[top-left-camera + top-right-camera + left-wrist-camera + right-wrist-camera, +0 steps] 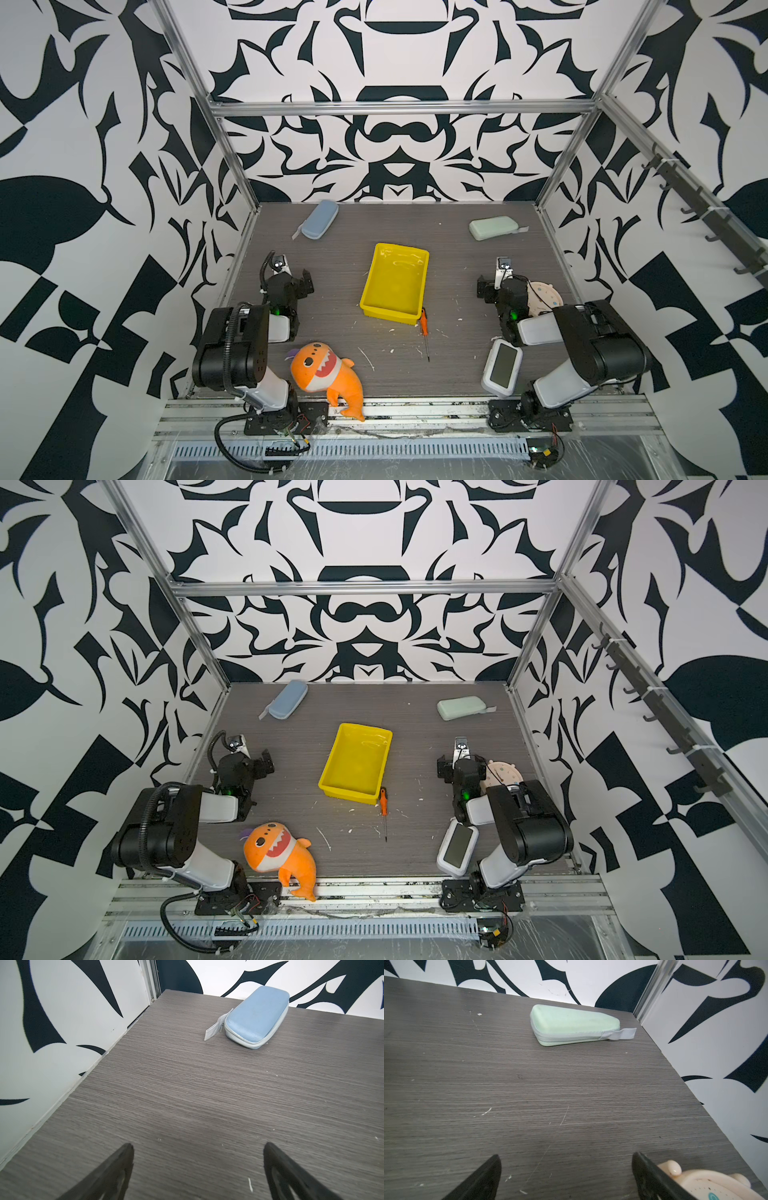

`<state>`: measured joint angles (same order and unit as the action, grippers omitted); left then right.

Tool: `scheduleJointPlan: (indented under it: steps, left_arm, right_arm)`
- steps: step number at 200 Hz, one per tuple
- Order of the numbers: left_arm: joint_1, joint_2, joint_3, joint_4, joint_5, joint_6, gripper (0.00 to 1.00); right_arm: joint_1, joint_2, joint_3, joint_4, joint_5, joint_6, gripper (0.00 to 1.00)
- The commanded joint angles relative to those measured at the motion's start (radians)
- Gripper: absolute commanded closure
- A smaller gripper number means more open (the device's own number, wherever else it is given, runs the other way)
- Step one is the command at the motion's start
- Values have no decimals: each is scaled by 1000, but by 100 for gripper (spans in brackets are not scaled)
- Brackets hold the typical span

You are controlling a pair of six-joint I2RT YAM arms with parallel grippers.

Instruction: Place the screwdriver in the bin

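The screwdriver [424,328] [383,808], with an orange handle and a thin dark shaft, lies flat on the grey table just off the bin's near right corner, shaft pointing toward the front edge. The yellow bin [395,286] [355,766] stands mid-table with nothing inside. My left gripper [297,274] [253,756] [198,1147] hovers open at the left, well away from both. My right gripper [500,282] [460,764] [564,1156] is open at the right, its jaws wide apart over bare table. Neither wrist view shows the screwdriver or the bin.
A blue case [319,224] [256,1018] lies at the back left and a green case [493,227] [571,1026] at the back right. An orange shark plush [324,374] sits front left. A white screened device [502,368] and a cream round clock [544,297] [708,1184] lie beside the right arm.
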<state>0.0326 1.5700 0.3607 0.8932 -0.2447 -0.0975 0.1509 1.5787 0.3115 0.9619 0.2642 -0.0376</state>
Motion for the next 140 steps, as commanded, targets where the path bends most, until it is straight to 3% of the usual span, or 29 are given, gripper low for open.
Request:
scheduleJointPlan:
  steps: [1,140]
  left_arm:
    - [4,-19,12,19,6,-8,0]
    - [4,-18,14,17,5,-8,0]
  right_arm:
    - [-2,-22,5,35,-30,-20,0]
    - [-2,-20,5,32,-30,-18,0]
